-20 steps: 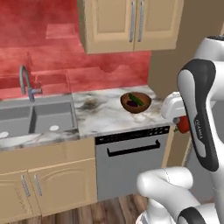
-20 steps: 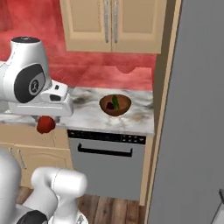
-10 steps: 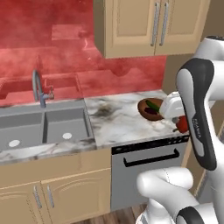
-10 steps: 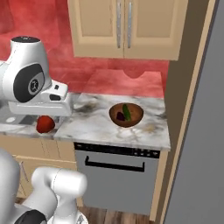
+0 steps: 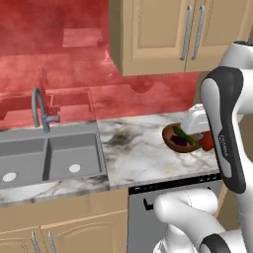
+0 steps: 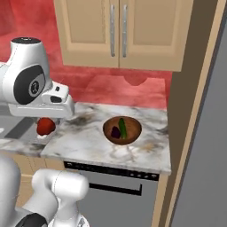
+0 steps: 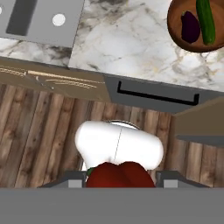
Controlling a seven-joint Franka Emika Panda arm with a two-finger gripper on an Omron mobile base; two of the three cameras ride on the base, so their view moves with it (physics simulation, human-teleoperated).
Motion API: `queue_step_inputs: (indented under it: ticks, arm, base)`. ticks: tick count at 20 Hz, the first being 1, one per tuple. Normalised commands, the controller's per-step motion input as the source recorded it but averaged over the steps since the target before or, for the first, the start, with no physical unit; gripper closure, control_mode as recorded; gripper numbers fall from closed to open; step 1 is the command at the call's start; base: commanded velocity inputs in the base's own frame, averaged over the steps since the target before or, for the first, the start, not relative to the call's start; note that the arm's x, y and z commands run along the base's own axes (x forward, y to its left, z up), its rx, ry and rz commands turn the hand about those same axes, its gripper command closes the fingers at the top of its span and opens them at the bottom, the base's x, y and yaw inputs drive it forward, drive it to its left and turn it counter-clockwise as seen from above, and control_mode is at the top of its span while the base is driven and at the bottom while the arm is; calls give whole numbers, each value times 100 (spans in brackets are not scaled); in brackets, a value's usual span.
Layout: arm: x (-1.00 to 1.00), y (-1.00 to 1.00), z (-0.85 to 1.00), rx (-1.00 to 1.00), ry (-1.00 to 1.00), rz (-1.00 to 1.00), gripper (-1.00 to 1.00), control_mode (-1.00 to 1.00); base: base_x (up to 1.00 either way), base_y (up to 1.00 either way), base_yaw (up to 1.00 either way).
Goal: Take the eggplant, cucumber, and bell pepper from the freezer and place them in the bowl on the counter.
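Note:
My gripper [image 6: 45, 126] is shut on the red bell pepper [image 6: 45, 126] and holds it in the air in front of the counter [image 6: 88, 137], left of the bowl [image 6: 133, 135]. In the hand view the bell pepper [image 7: 120, 175] sits between the fingers of the gripper [image 7: 120, 181], above the wooden floor. The brown bowl [image 5: 168, 133] holds the dark eggplant [image 5: 179, 141] and the green cucumber [image 5: 184, 134], also seen as eggplant [image 7: 190, 26] and cucumber [image 7: 205, 22] inside the bowl [image 7: 177, 30]. The grey freezer [image 6: 208, 150] stands at the right.
A steel sink [image 5: 49, 158] with a faucet [image 5: 39, 108] lies left of the marble counter [image 5: 133, 153]. A dishwasher [image 6: 115, 195] sits under the counter, below the bowl. Tan wall cabinets [image 5: 168, 34] hang above, and a tan panel [image 6: 190, 111] borders the freezer.
The whole picture has shifted, so the base has driven and the counter and bowl now look nearer. The bell pepper stays in the shut gripper.

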Motion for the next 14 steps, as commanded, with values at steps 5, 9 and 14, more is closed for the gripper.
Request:
queue_step_inputs:
  ticks: [5, 9, 14]
  arm:
    - [0, 0, 0, 0, 0, 0, 100, 100]
    - [0, 0, 0, 0, 0, 0, 100, 100]
    - [0, 0, 0, 0, 0, 0, 100, 100]
  base:
    - [45, -40, 9]
    - [18, -56, 1]
    - [24, -49, 0]
